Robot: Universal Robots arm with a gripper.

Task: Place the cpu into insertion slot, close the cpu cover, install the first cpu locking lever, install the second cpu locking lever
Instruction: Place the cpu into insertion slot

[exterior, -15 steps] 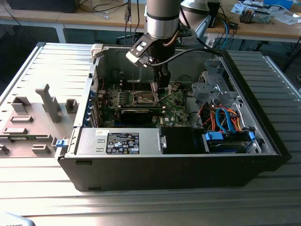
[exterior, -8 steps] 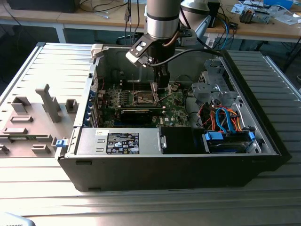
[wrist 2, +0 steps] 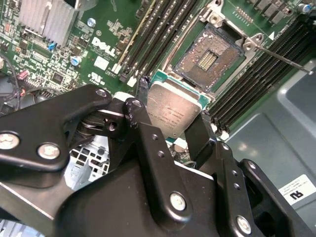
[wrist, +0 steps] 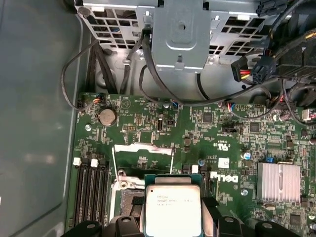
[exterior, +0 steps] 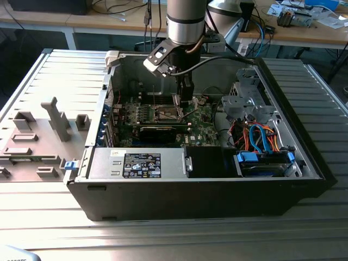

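Note:
My gripper point(wrist 2: 172, 118) is shut on the cpu point(wrist 2: 174, 109), a flat square chip with a pale silver top, gripped by two opposite edges between the black fingers point(wrist 2: 144, 129). The chip hangs above the green motherboard, beside the insertion slot point(wrist 2: 210, 53) and apart from it. The slot is a dark open square recess with a silvery rim. In the first wrist view the cpu point(wrist: 173, 210) covers part of the slot point(wrist: 129, 198), and the cpu cover point(wrist: 142, 148), a thin silvery frame, stands open past it. A thin lever rod point(wrist 2: 282, 58) sticks out beside the slot. In the exterior view the gripper point(exterior: 185, 99) hangs inside the case over the slot point(exterior: 166, 113).
The open computer case point(exterior: 304, 163) lies on a ribbed metal table. Black memory slots point(wrist 2: 158, 29) flank the socket. A finned heatsink point(wrist: 278, 181), a drive cage point(wrist: 177, 34) with cables, and a power supply point(exterior: 138, 163) surround the board. Grey fixtures point(exterior: 54, 117) stand at the exterior view's left.

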